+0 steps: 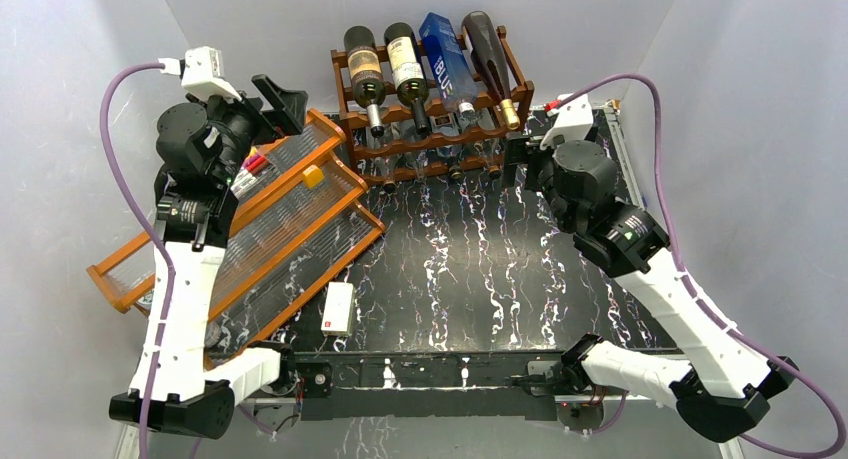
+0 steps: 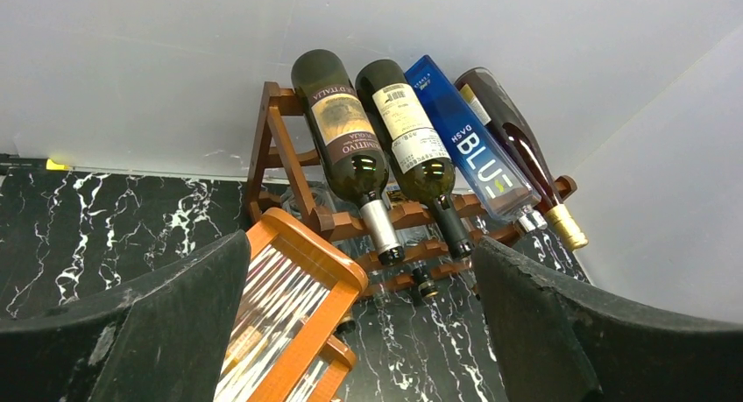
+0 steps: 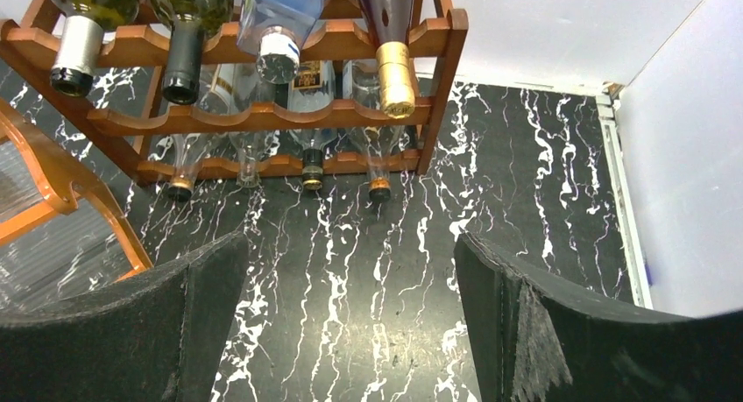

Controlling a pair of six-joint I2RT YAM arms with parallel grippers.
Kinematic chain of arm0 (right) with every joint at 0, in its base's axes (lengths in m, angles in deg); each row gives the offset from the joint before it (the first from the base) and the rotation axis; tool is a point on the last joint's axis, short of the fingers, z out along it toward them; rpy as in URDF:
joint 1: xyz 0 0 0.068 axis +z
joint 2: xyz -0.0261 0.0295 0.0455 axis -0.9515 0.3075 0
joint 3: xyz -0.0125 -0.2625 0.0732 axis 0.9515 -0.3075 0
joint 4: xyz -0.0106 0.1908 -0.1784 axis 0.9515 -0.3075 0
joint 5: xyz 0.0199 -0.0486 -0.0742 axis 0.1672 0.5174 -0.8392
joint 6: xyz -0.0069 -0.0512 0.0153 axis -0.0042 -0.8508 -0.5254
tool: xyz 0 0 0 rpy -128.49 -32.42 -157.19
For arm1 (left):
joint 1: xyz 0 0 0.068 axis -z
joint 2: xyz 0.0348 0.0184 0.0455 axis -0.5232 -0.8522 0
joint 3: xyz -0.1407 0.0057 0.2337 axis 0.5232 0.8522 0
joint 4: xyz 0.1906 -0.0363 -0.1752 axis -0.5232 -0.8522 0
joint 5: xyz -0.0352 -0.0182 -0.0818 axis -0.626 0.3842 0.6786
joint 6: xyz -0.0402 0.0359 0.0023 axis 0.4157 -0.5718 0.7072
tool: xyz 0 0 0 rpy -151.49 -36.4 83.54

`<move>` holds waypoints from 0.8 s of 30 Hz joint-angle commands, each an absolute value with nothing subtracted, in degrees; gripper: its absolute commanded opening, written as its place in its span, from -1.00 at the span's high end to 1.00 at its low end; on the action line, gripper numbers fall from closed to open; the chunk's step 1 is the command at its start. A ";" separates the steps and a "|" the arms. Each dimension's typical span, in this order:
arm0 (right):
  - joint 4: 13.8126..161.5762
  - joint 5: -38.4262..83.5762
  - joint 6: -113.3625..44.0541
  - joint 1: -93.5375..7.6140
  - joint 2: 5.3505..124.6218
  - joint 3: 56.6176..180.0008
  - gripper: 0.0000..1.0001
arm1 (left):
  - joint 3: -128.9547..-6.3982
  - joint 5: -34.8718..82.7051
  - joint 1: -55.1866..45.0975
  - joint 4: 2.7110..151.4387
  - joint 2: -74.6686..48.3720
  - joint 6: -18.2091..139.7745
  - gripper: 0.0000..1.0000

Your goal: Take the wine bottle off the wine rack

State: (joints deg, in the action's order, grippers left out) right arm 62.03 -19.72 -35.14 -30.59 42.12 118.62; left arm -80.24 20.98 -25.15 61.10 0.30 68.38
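while left claw (image 2: 359, 253) and right claw (image 3: 349, 255) hang released, it looks like the approach step.
next, likely: grip gold-capped wine bottle (image 3: 396, 76), lift off wine rack (image 3: 263, 116).

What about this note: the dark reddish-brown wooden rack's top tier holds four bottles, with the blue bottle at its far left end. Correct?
No. The top tier of the dark reddish-brown wooden wine rack holds four bottles, but the blue rectangular bottle lies third from the left, as the top external view shows.
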 commanded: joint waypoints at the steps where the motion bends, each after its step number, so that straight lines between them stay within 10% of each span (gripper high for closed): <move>1: 61.35 -19.70 -31.67 -31.01 43.58 120.50 -0.96 | -80.44 22.60 -25.19 61.87 -0.20 69.48 -0.96; 13: 57.77 -25.20 -22.54 -31.23 54.34 122.43 -0.96 | -82.84 27.58 -25.20 60.18 -4.27 70.26 -0.97; 24: 61.91 -5.58 -25.05 -39.98 60.19 123.48 -0.96 | -83.16 32.32 -25.21 60.32 -7.11 71.44 -0.96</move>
